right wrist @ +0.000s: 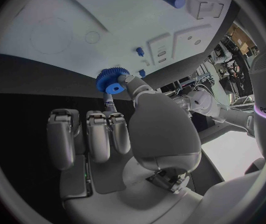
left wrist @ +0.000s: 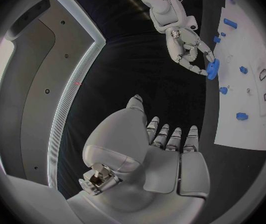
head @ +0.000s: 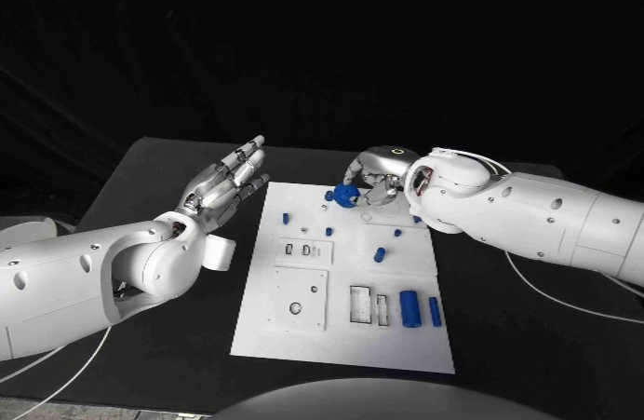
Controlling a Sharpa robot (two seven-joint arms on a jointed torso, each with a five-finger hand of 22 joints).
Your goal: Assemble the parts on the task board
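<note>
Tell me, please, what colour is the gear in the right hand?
Blue gear; right wrist view shows it best.

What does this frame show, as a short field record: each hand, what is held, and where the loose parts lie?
left hand: open, fingers spread, beside the task board's left edge, holding nothing
right hand: over the board's far edge, pinching a blue gear
blue gear: toothed, with a centre hole, between thumb and finger
task board: white plate on the black table
blue cylinders: two, lying side by side near the board's right edge
small blue pieces: scattered on the board's far half
</note>
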